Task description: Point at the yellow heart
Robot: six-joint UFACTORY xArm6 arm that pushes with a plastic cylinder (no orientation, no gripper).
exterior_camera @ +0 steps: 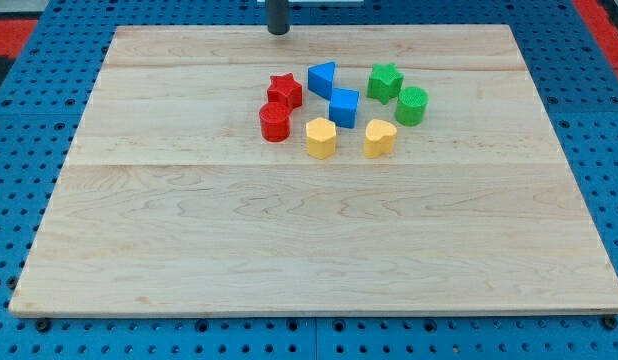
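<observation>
Nearest the camera lies a pale wooden board (319,260), its near half bare, resting on a blue perforated table (9,200). Red surface (9,30) shows at the far corners, cut off by the frame.

All the blocks sit in one cluster on the far half. In the near row, the yellow heart block (380,137) lies at the right, with a yellow hexagonal block (321,138) to its left, close but apart. A red cylinder block (275,122) is further left. Behind them a blue cube block (343,107) stands between the two yellow ones and further off, a red star block (284,91) just beyond the cylinder, and a blue triangular block (322,79) to the star's right. A green star block (385,81) and a green cylinder block (411,105) sit at the far right, the cylinder just beyond the heart.

My tip (278,31), the end of a dark rod cut off by the top edge, is at the board's far edge, well apart from the heart and touching nothing; the red star lies nearest it. It holds nothing.
</observation>
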